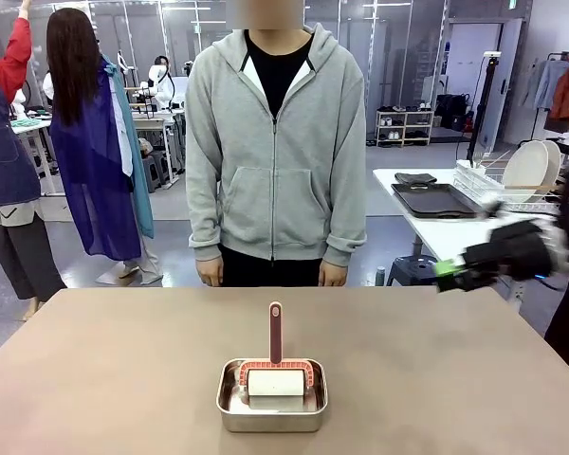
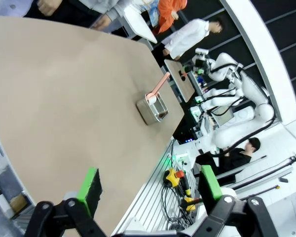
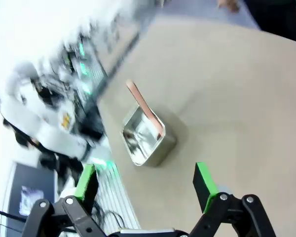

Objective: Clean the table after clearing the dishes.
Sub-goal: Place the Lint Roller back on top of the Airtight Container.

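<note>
The taupe table (image 1: 114,360) carries a small steel pan (image 1: 229,402) near its front middle. A lint roller (image 1: 275,382) with a red-pink handle lies in the pan, handle pointing up. My right gripper (image 1: 446,275) hovers blurred over the table's far right edge. In the right wrist view this gripper (image 3: 145,180) is open above the table (image 3: 227,89), with the pan (image 3: 145,138) ahead. My left gripper (image 2: 149,183) is open near the table's edge, far from the pan (image 2: 152,108). Round white plates, the dishes (image 1: 529,166), stand in a rack on the white side table.
A person in a grey hoodie (image 1: 275,152) stands at the far edge, both hands down. The white side table (image 1: 427,227) at the right also holds a dark tray (image 1: 434,200). Cables and tools (image 2: 180,190) lie beyond the table's near edge.
</note>
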